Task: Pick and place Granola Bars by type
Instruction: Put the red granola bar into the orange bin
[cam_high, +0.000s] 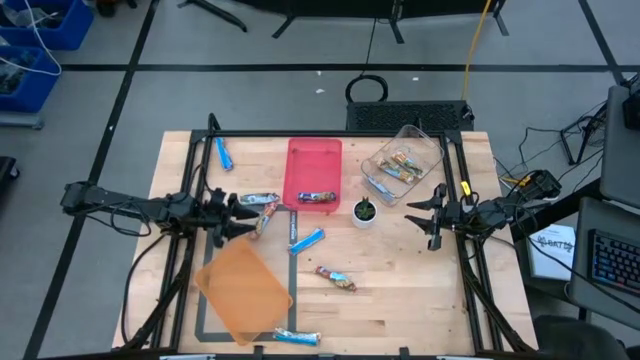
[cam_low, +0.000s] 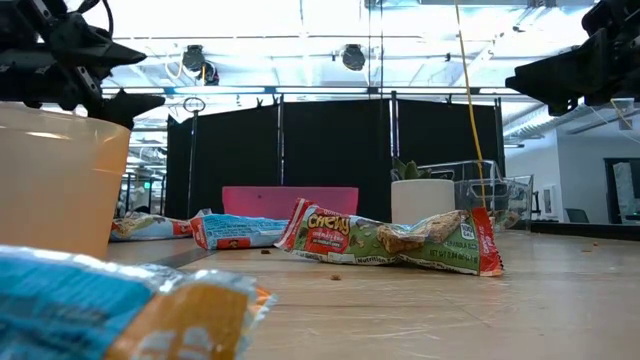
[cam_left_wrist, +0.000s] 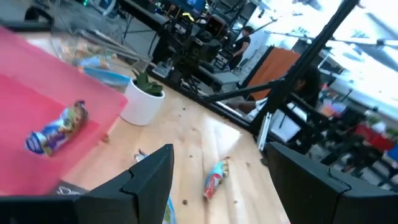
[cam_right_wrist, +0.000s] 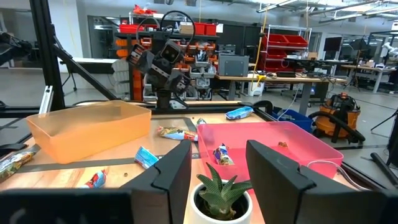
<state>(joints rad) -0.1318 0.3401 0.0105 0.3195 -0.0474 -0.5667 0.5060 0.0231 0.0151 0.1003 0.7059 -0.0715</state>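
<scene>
Granola bars lie scattered flat on the wooden table: blue ones (cam_high: 306, 240) (cam_high: 222, 153) (cam_high: 297, 337), a multicolour one (cam_high: 336, 279) (cam_low: 390, 240), and two (cam_high: 258, 200) (cam_high: 265, 220) just ahead of my left gripper. One bar (cam_high: 318, 197) (cam_left_wrist: 59, 130) lies in the red tray (cam_high: 313, 160), and several lie in the clear container (cam_high: 403, 165). My left gripper (cam_high: 240, 215) (cam_left_wrist: 221, 152) hovers open above the table's left half, beside the two bars. My right gripper (cam_high: 425, 212) (cam_right_wrist: 217, 152) is open too, raised at the right, pointing at the potted plant (cam_high: 364, 211).
An orange tray (cam_high: 243, 290) (cam_right_wrist: 90, 127) sits near the table's front left. The plant in its white cup (cam_low: 420, 200) stands between the red tray and my right gripper. Black frame rails (cam_high: 455, 170) run along the table's edges. Bare wood shows at the near right (cam_high: 420, 300).
</scene>
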